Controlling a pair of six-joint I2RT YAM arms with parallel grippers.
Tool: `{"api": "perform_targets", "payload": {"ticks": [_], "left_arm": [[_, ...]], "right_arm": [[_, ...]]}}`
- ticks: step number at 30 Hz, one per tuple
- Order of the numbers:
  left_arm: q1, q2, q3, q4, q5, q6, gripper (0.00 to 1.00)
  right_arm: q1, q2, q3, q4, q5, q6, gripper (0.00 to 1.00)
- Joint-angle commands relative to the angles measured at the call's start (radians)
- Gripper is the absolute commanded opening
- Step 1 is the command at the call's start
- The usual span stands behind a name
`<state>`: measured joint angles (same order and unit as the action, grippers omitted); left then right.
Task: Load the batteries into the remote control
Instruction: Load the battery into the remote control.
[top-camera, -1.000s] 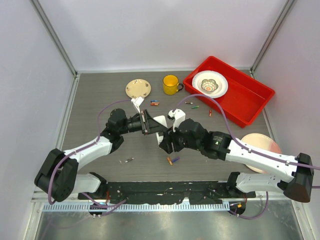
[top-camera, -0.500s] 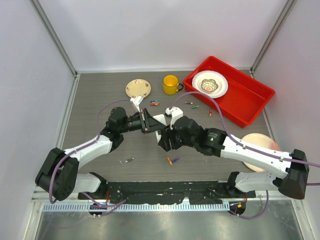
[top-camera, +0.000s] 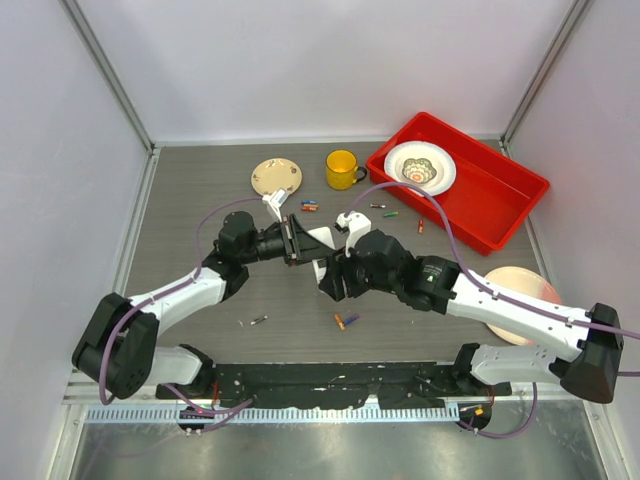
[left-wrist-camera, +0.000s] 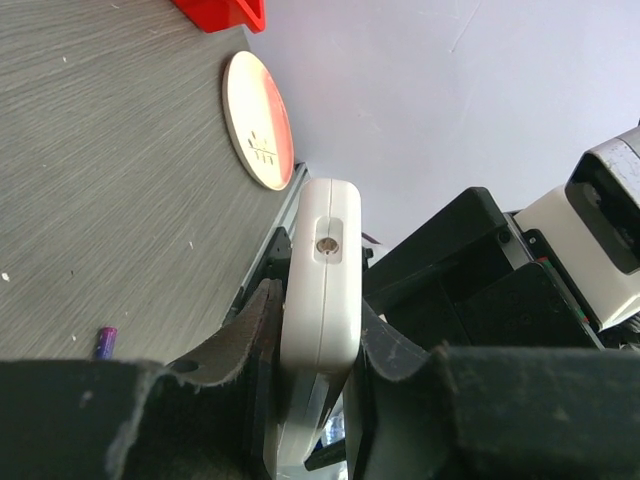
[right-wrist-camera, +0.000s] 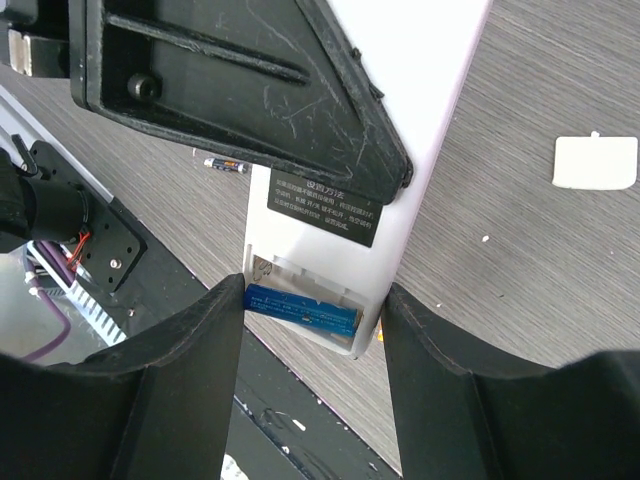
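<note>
Left gripper (left-wrist-camera: 316, 318) - jaws pinched on the 2 broad faces of the remote control (left-wrist-camera: 322, 250). The remote was held clear of the surface (top-camera: 190, 200) near the middle of the workspace, with its narrow edge toward the left wrist camera.

Right gripper (right-wrist-camera: 315, 300) sat at the remote's free end with jaws spread, 1 black finger (right-wrist-camera: 190, 370) on either side of the open battery compartment. I could not tell whether they pressed the casing. 1 blue battery (right-wrist-camera: 300, 308) lay across that compartment, just below a black printed label (right-wrist-camera: 325, 212).

On the surface, a small white rectangular piece (right-wrist-camera: 595, 162) lay flat beside the remote. Loose batteries were scattered - an orange-and-purple pair (top-camera: 345, 320) below the right wrist, a single cell (top-camera: 258, 321) nearer the left arm, and a few more (top-camera: 308, 206) by the yellow mug (top-camera: 341, 168). The red tray (top-camera: 495, 205) stood at the far right.
</note>
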<state>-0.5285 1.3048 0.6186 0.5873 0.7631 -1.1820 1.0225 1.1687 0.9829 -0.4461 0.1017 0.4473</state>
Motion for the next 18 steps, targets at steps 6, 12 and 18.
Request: {"api": "perform_targets", "payload": {"ticks": [6, 12, 18], "left_arm": [[-0.016, -0.015, 0.067, 0.101, 0.136, -0.163, 0.00], [-0.016, -0.012, 0.069, 0.071, 0.131, -0.142, 0.00], [-0.016, -0.018, 0.069, 0.042, 0.125, -0.116, 0.00]], "right_arm": [[-0.045, -0.001, -0.040, -0.215, 0.096, -0.055, 0.28], [-0.045, -0.018, -0.032, -0.215, 0.066, -0.048, 0.39], [-0.045, -0.021, -0.024, -0.213, 0.050, -0.045, 0.45]]}}
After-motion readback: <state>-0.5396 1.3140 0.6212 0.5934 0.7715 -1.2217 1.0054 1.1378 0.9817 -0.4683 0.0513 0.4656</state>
